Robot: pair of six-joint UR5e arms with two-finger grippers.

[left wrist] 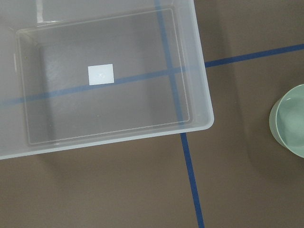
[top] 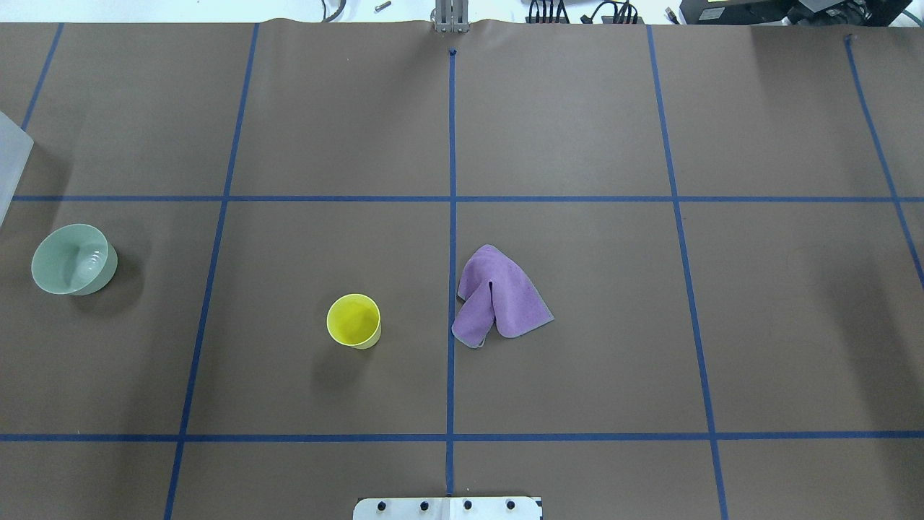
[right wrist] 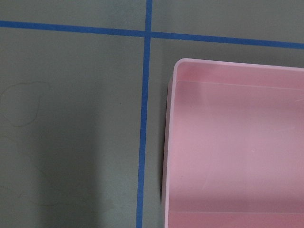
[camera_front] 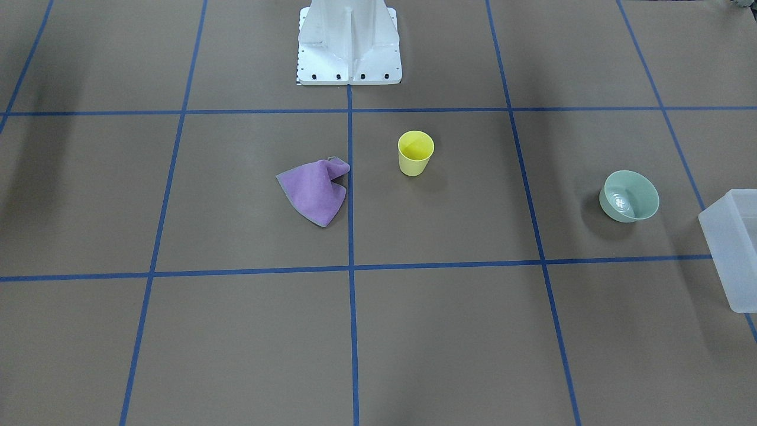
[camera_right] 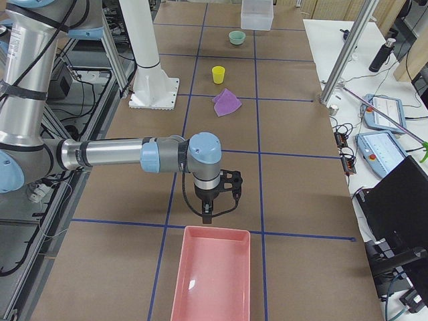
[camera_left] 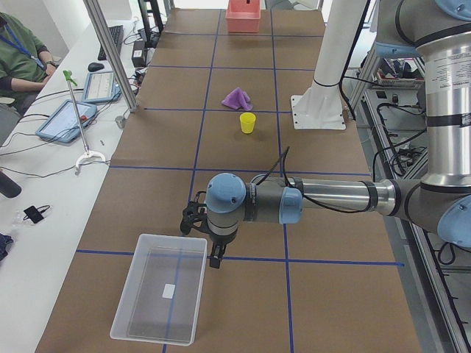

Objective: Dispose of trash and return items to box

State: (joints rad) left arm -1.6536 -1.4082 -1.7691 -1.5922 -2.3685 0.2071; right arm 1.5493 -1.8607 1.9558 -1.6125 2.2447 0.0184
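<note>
Tapered yellow cup centre; glossy mint bowl right; frosted box cut off at right edge (rounded corners). For left gripper and right gripper, finger spread cannot be told.

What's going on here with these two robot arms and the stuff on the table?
Nothing is being handled yet. The yellow cup, the green bowl and the purple cloth all sit loose on the table, apart from one another. The left arm hangs by the empty translucent box, the right arm by an empty pink bin. Whether their jaws are open cannot be told.
</note>
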